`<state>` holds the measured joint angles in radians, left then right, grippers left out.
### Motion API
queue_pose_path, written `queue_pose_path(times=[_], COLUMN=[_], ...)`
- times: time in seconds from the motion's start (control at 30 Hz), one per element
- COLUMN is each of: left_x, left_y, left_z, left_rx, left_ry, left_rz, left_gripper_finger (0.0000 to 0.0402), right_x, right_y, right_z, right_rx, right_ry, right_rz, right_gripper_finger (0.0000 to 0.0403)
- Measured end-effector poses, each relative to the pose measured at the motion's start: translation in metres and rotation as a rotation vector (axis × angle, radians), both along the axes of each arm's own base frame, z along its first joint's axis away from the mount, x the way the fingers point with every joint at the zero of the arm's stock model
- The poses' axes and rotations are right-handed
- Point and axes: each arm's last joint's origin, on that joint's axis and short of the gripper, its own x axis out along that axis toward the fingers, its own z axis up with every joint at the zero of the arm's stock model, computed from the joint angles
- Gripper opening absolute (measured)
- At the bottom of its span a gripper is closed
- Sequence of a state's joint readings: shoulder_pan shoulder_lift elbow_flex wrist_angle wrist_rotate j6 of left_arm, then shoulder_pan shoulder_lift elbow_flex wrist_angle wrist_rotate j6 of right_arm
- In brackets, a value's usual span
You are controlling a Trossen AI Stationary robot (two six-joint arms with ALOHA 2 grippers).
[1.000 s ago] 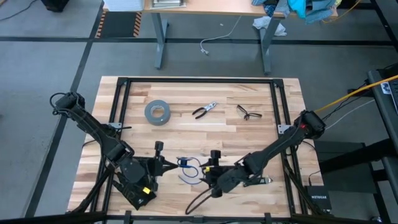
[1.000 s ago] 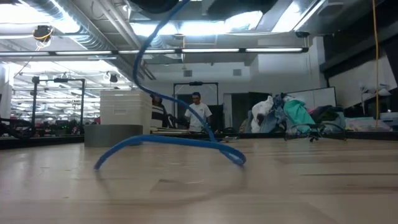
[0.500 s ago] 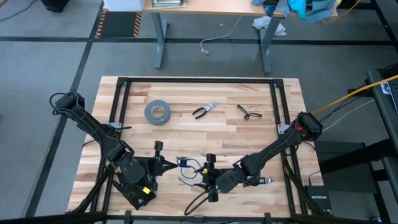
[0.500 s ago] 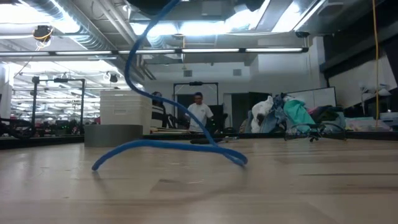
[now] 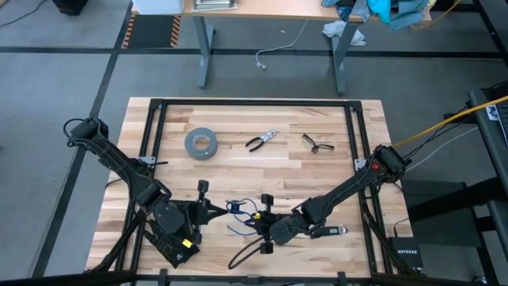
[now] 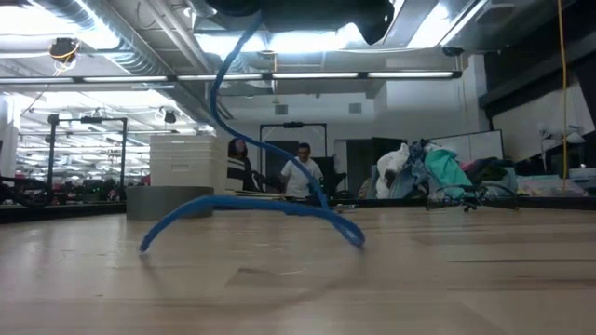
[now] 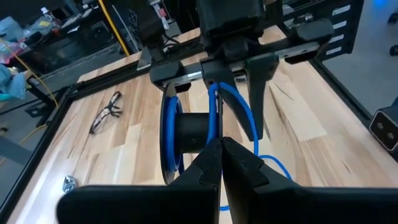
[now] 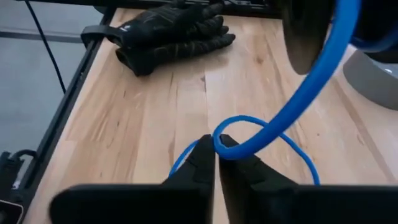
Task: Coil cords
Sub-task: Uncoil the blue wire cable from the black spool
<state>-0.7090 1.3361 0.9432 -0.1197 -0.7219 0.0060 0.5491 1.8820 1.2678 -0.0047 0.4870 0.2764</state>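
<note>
Wood table (image 5: pixel 317 171) w/ tape roll (image 5: pixel 201 144); both hands, left (image 5: pixel 225 210) & right (image 5: pixel 255 226), clamped on cords (image 5: pixel 240 212).

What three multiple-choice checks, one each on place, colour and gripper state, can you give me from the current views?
1. Where is the grey tape roll relative to the pliers?
A. On the side of the left arm
B. On the side of the right arm
C. Stacked on top of them

2. What colour is the cord at the right gripper?
A. White
B. Bright blue
C. Yellow

3. How does the right gripper stand?
A. Wide open above the cord
B. Shut on the cord
C. Shut on the safety glasses

Answers:
1. A: in the high view the roll lies toward the left arm's side of the pliers, apart from them.
2. B: the right wrist view shows a blue cord between the fingertips.
3. B: the right wrist view shows the fingers pinched together on the blue cord.
</note>
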Motion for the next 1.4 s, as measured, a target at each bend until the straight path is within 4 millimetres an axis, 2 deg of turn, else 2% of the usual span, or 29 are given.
queue_pose_path(times=[0.3, 0.6, 0.77, 0.87, 0.97, 1.17, 1.27, 1.4], left_x=[-0.001, -0.001, -0.001, -0.001, -0.001, -0.001, -0.001, -0.001], left_y=[0.0, -0.001, -0.001, -0.001, -0.002, -0.001, -0.001, -0.001], left_z=[0.0, 0.0, 0.0, 0.0, 0.0, 0.0, 0.0, 0.0], left_rx=[-0.001, -0.004, -0.006, -0.006, -0.006, -0.006, -0.006, -0.007], left_ry=[0.003, 0.003, 0.003, 0.002, 0.0, 0.0, 0.0, -0.001], left_rz=[-0.001, -0.002, -0.001, -0.003, -0.005, -0.004, -0.004, -0.003], left_gripper_finger=[0.0, 0.0, 0.0, 0.0, 0.0, 0.0, 0.0, 0.0], right_x=[-0.004, -0.013, -0.015, -0.017, -0.022, -0.025, -0.026, -0.027], right_y=[-0.002, -0.008, -0.006, -0.008, -0.014, -0.042, -0.058, -0.072], right_z=[0.0, 0.02, 0.02, 0.01, -0.007, -0.044, -0.057, -0.065], right_rx=[-0.01, 0.009, 0.045, 0.021, -0.059, -0.051, -0.005, 0.026], right_ry=[0.049, 0.042, 0.074, 0.146, 0.18, 0.106, 0.005, -0.057], right_rz=[-0.003, -0.009, 0.045, 0.04, 0.001, -0.058, -0.072, -0.06], right_gripper_finger=[0.0007, 0.0003, 0.0008, 0.0041, 0.0096, 0.0208, 0.0233, 0.0237])
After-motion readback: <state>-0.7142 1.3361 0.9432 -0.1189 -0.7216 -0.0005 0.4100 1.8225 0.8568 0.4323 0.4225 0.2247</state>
